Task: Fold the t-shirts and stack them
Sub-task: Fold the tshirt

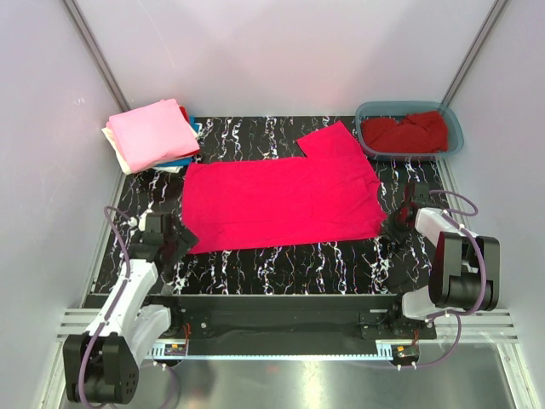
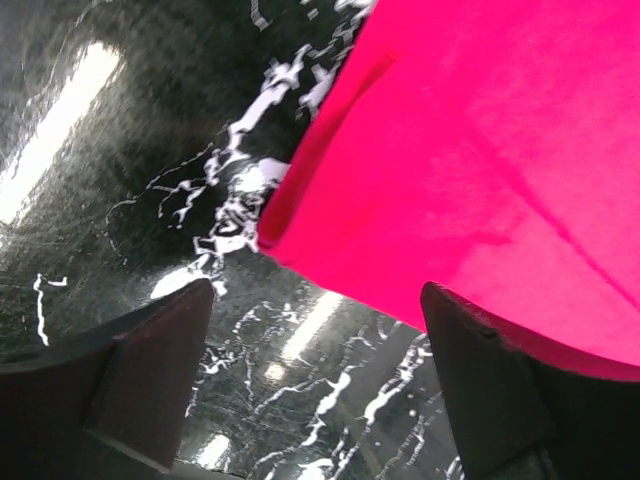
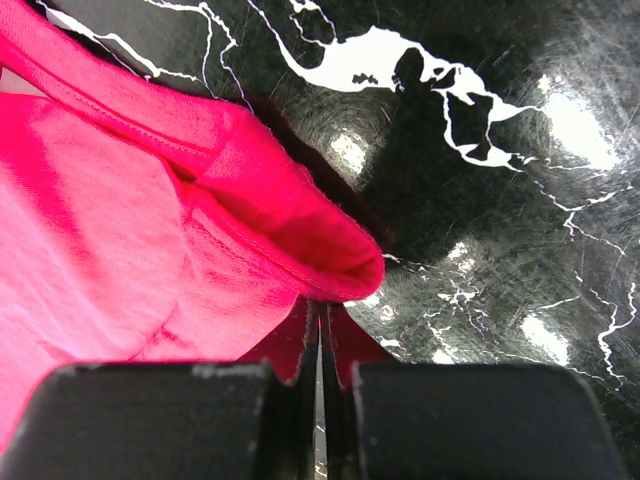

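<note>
- Placement of bright pinkish-red t-shirt (image 1: 281, 200): spread flat across the middle of black marbled table (image 1: 281, 260), one sleeve pointing to the far side. Laid open this way probably so as to be folded over in halves.
- At near right corner of that shirt, right gripper (image 3: 318, 370): closed all the way, hem cloth pinched between the pads, a small fold bunched up just ahead of them. Likely taken at the corner so as to carry that edge across.
- At near left corner of the same shirt, left gripper (image 2: 318, 290): spread wide, nothing in hold, low over the table. One finger at the cloth edge, the other over bare table. Apparently lined up to take the matching corner; contact with the cloth impossible to tell.
- At far left corner, finished stack (image 1: 153, 132): light pink on top, with cream, blue and a little red showing beneath. Kept off to the side, presumably to leave the middle for folding.
- At far right, teal tub (image 1: 456, 128) with darker red shirt (image 1: 404, 132) crumpled inside, seemingly waiting its turn.
- Writing: none readable. No brand, label or print visible on shirts, tub or arms.
- Stage, as a judgement: start of a fold, one corner caught, the other not yet.
</note>
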